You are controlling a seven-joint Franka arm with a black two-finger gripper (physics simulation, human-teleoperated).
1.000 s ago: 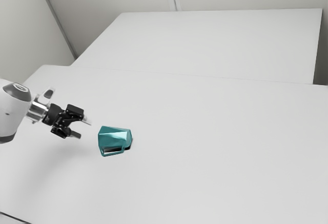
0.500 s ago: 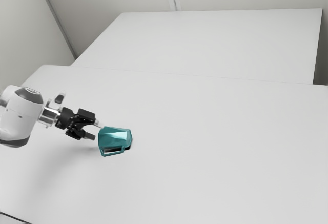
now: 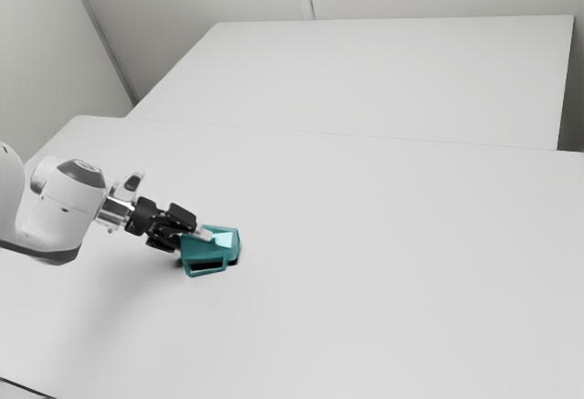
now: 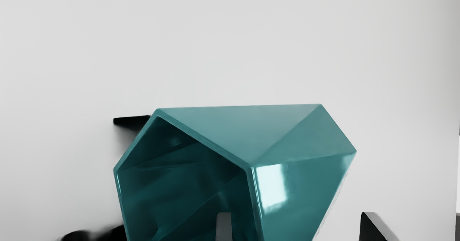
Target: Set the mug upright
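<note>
The teal faceted mug (image 3: pixel 212 246) lay on its side on the white desk (image 3: pixel 392 262), in the exterior view's left half, with its handle (image 3: pixel 207 272) on the near side. Its mouth faced back toward my arm (image 3: pixel 73 207), which reached in from the exterior view's left, and its base pointed to the exterior view's right. My gripper (image 3: pixel 194 241) was right at the mouth end, released, its two fingers spread well apart with nothing clasped between them. From the wrist I saw one finger (image 4: pixel 224 227) against the dark opening and the other (image 4: pixel 373 229) outside the mug, past its outer wall, so that a side of the mug came between the two. I couldn't tell how deep the first one reached, or whether either touched the mug. A bright patch shone on one facet close to the rim. On the far side of the desk was another pale, flat surface (image 3: pixel 383 75).
</note>
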